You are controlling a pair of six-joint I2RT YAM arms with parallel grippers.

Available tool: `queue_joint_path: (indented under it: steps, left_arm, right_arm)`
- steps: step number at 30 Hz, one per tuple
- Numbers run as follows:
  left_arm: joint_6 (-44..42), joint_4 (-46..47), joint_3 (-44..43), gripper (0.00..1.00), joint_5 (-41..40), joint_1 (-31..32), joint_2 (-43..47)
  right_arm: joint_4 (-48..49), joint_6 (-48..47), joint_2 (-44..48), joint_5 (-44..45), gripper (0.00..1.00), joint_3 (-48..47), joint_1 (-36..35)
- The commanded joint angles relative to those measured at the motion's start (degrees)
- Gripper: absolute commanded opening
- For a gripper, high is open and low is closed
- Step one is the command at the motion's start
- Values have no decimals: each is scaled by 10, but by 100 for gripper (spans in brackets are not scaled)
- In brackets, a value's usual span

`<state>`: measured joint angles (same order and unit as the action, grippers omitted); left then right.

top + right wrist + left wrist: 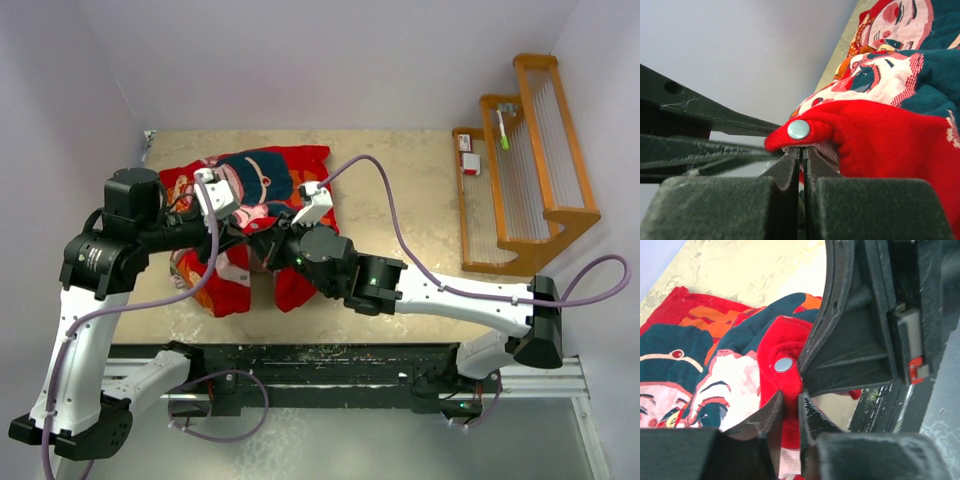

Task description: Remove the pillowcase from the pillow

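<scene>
Right: both arms meet on the near edge of the pillowcase [255, 180], which lies bunched on the left half of the tabletop [400, 170], its bulk stretching away from the bases. On the left gripper [791, 404] the jaws are closed down on a red fold just under a snap button [783, 364]. On the right gripper [803, 152] the jaws are together, pinching the hem below a like snap. The pillow does not show, presumably inside. Judgement: the opening sits at the jaws, the cover's body beyond them, so the hem must be drawn apart and back.

The pillowcase [890, 140] is matt woven cloth with a shiny snap [798, 129]. The right claw [803, 156] is matt black plastic.
</scene>
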<state>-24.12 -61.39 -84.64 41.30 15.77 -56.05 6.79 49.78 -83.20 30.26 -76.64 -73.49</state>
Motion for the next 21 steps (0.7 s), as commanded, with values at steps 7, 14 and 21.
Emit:
queue_joint_path:
  steps: [7,14,21]
  left_arm:
    - [-16,49,-31,0,-127,0,15]
    - [-20,97,-102,0,-193,0,-2]
    - [-70,109,-130,0,-233,0,-8]
  right_arm:
    - [97,36,76,10,0,29,2]
    - [68,85,64,25,0,74,5]
    - [37,126,47,35,0,101,5]
